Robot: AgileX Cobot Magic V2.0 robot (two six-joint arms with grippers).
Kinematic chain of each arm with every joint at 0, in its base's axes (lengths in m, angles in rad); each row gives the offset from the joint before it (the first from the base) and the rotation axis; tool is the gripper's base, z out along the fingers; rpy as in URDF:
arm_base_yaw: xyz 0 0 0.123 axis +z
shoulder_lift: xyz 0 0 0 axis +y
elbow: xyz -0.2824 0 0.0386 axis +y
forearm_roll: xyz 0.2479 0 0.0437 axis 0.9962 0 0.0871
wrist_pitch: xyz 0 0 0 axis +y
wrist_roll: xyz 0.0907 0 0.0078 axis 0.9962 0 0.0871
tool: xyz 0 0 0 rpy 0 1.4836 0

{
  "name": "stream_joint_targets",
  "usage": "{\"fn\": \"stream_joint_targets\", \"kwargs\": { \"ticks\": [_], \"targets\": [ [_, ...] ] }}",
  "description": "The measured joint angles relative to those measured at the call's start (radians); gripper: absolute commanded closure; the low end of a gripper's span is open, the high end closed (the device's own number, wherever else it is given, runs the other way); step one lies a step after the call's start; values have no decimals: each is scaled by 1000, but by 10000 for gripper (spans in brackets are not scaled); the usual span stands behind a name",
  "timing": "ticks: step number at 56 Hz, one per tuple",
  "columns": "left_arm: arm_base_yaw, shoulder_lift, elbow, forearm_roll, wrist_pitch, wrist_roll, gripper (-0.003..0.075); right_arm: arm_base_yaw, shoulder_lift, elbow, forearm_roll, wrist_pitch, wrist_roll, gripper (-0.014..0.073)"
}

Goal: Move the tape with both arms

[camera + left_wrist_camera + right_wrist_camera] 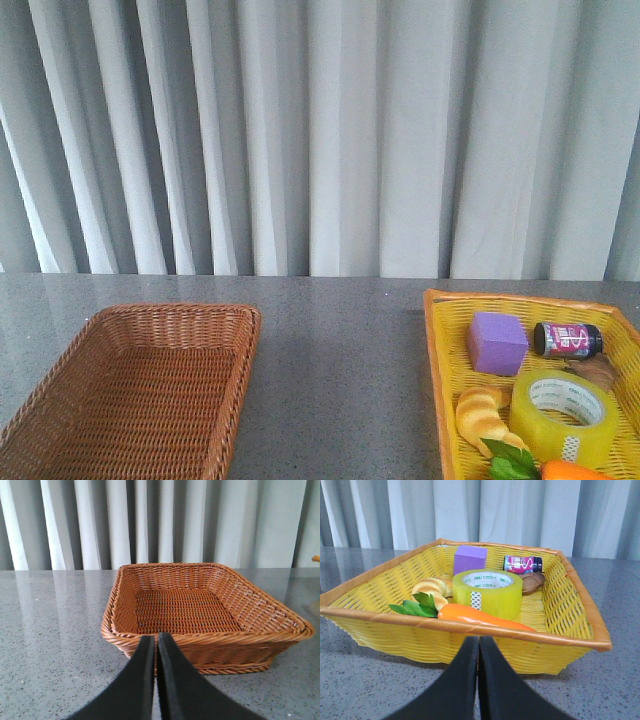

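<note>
The tape (566, 417) (488, 593), a wide translucent yellow roll with a white printed core, lies flat in the yellow basket (436, 360) (380, 620) at the front right of the table. Neither arm shows in the front view. My right gripper (478, 641) is shut and empty, low over the grey table just outside the yellow basket's near rim, with the tape beyond it. My left gripper (156, 639) is shut and empty too, just in front of the near wall of the empty brown wicker basket (100, 330) (210, 642).
In the yellow basket with the tape lie a purple block (497, 343) (470, 559), a small dark bottle (567, 339) (522, 564), a croissant-shaped bread (483, 415) (432, 588), a carrot with green leaves (480, 616) and a brown piece (533, 581). Grey curtains hang behind the table.
</note>
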Motion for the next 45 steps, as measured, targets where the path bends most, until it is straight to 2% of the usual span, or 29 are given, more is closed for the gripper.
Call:
{"fn": "stream_joint_targets", "kwargs": {
  "ticks": [20,24,30,35,41,45],
  "targets": [
    [0,0,0,0,-3,0,726,0,0,0,0,-20,0,601],
    [0,0,0,-14,-29,-14,726,0,0,0,0,-107,0,601],
    [0,0,-5,-54,-66,-48,726,0,0,0,-1,-319,6,601],
    [0,0,-47,-63,-62,-57,726,0,0,-5,-3,-451,57,601],
    [0,0,-138,-61,-50,-48,726,0,0,-77,-29,-438,152,601],
    [0,19,-211,-60,-47,-32,726,0,0,-163,-96,-383,201,601]
  ]
}}
